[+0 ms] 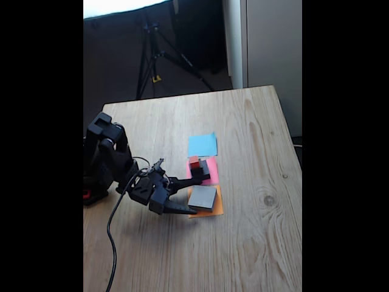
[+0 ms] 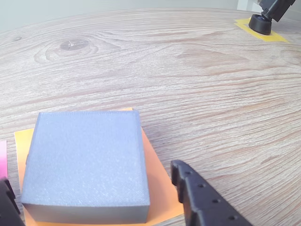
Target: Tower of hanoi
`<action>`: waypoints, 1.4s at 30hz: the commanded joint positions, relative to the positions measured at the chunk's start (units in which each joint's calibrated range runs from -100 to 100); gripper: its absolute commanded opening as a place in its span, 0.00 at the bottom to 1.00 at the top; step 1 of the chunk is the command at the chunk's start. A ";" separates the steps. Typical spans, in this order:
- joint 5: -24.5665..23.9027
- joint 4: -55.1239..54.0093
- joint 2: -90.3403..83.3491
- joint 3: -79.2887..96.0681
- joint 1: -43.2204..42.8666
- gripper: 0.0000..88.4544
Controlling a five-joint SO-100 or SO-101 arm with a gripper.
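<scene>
The wide flat grey block (image 1: 203, 197) (image 2: 87, 157) lies on an orange paper square (image 1: 217, 208) (image 2: 160, 188). My gripper (image 1: 197, 194) (image 2: 89, 176) is open, with one fingertip on each side of the block's near end. In the wrist view the right finger (image 2: 202, 202) is a little clear of the block, and the left finger just shows at the bottom left corner. Just behind, on a pink paper square (image 1: 213, 173), stands a black block (image 1: 201, 171) with the tiny red cube (image 1: 194, 162) on top. I cannot make out a separate dark grey block there.
A blue paper square (image 1: 202, 145) lies bare beyond the pink one. The arm's base (image 1: 100, 164) and its cable (image 1: 112, 237) take up the table's left side. A black foot on yellow tape (image 2: 261, 23) stands at the far right. A tripod (image 1: 155, 55) stands behind the table.
</scene>
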 commanded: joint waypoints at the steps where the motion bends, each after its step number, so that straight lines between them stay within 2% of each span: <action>1: 0.87 -1.37 -0.65 -0.01 0.23 0.46; 8: 0.87 -1.94 0.03 -0.01 0.23 0.45; 26: 0.87 -2.66 0.87 0.08 -0.52 0.32; 42: 0.87 -2.10 0.49 0.62 -0.94 0.25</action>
